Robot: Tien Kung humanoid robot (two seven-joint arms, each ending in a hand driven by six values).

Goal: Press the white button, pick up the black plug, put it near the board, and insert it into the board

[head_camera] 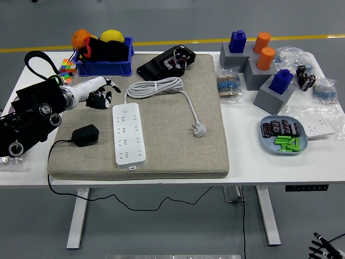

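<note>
Black left arm (29,116) with round knobs, white wrist, black-and-white hand (99,91).

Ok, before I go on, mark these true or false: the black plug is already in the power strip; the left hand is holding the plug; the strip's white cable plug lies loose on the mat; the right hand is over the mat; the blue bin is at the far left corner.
1. The black plug is in the power strip. False: it lies on the grey mat, left of the strip.
2. The left hand holds the plug. False: it hangs at the mat's far left edge, holding nothing.
3. The strip's white cable plug lies loose on the mat. True.
4. The right hand is over the mat. False: it is not in view.
5. The blue bin is at the far left. True.
</note>
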